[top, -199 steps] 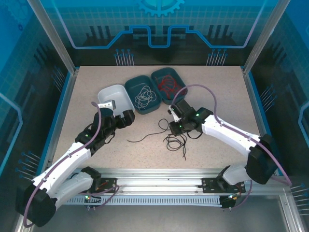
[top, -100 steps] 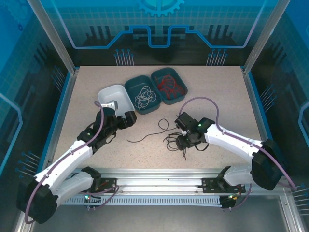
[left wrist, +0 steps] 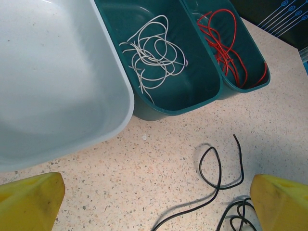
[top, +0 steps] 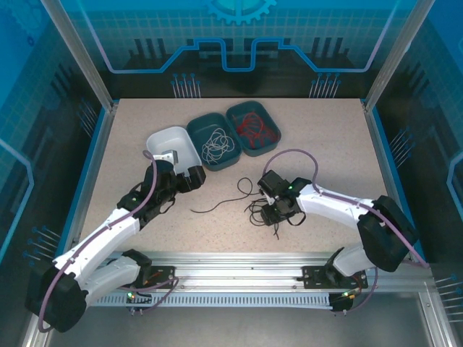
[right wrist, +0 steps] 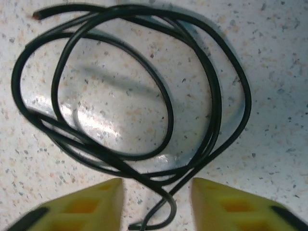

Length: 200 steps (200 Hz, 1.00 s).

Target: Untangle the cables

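Note:
A tangle of black cables (top: 257,212) lies on the speckled table, with one loose black strand (top: 217,204) trailing off to its left. My right gripper (top: 270,210) is low over the tangle, open. In the right wrist view its yellow fingers (right wrist: 77,209) stand on either side of a hooked cable end (right wrist: 161,211) without touching it, and the coiled black loops (right wrist: 211,96) lie just ahead. My left gripper (top: 192,176) is wide open and holds nothing. In the left wrist view it (left wrist: 156,211) looks down at the loose black strand (left wrist: 219,168).
Three bins stand at the back: an empty white one (top: 155,141), a teal one (top: 195,134) holding whitish cables (left wrist: 154,57), and a teal one (top: 235,112) holding red cables (left wrist: 226,48). Blue rails border the table on the left and right.
My right arm has swung from beside the red-cable bin down onto the black tangle, and its jaws have widened, then narrowed. The left arm has barely moved.

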Each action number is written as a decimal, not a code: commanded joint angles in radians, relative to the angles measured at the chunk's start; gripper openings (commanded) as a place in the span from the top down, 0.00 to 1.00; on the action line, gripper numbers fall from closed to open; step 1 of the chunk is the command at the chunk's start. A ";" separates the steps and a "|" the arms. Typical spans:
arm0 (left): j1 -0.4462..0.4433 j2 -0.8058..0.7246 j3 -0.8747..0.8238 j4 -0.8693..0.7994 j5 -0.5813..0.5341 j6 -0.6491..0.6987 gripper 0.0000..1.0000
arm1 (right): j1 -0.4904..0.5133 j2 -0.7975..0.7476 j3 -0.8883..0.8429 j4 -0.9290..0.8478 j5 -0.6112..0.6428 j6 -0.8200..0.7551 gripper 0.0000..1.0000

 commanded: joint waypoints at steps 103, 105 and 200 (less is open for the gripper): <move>0.006 0.022 0.058 0.029 0.110 0.071 0.01 | -0.020 -0.207 0.133 -0.082 0.031 0.009 1.00; 0.006 0.025 0.058 0.032 0.117 0.073 0.01 | -0.021 -0.211 0.135 -0.082 0.032 0.010 1.00; -0.022 0.124 0.071 0.175 0.407 0.109 0.13 | -0.027 -0.484 0.058 0.178 -0.010 0.012 1.00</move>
